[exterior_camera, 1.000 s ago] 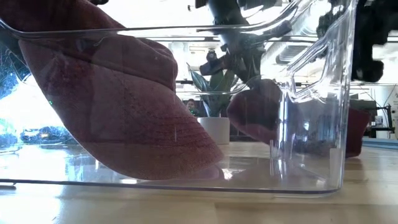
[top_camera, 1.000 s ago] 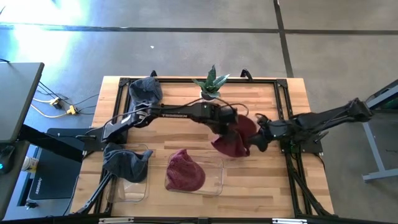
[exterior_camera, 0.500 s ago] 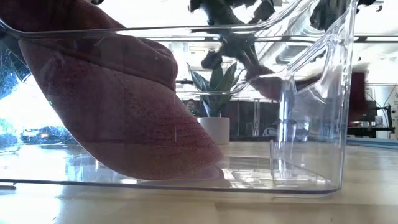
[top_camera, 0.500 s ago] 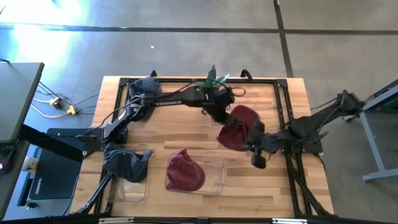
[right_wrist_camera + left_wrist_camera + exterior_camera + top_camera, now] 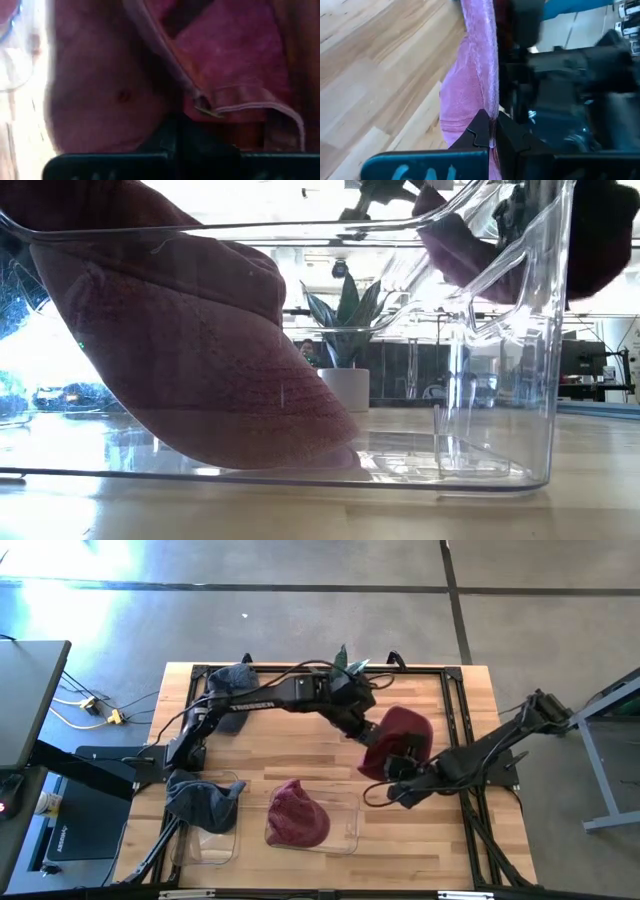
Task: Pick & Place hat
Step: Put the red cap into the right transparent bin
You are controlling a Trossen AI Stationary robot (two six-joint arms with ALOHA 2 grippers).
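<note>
A maroon hat [image 5: 400, 738] hangs above the table right of centre, and shows high up in the low view as the lifted hat [image 5: 470, 250]. My left gripper [image 5: 362, 732] is shut on its far-left side. My right gripper [image 5: 398, 783] is shut on its near edge. A second maroon hat [image 5: 297, 815] lies in a clear bin [image 5: 350, 825] near the front edge. My left gripper pinches an edge of the hat's cloth [image 5: 488, 102] between its two fingers, coming from the table's left. The hat hangs clear of the table; one layer or several, I cannot tell. My right gripper is shut on the hat's cloth beside a stitched edge [image 5: 192, 95], coming from the table's right at the hat's near side. The fingers' own bulk hides the exact spot.
A grey hat [image 5: 200, 800] lies in a second clear bin at the front left, and another grey hat [image 5: 232, 685] rests at the far left. A potted plant [image 5: 340, 670] stands at the far edge. Bare wood lies between the plant and the bins.
My left gripper has raised the maroon hat clear of the table and carried it a little toward the right edge. My right gripper has swung toward the near edge and leftward, ending at the hat's near edge.
</note>
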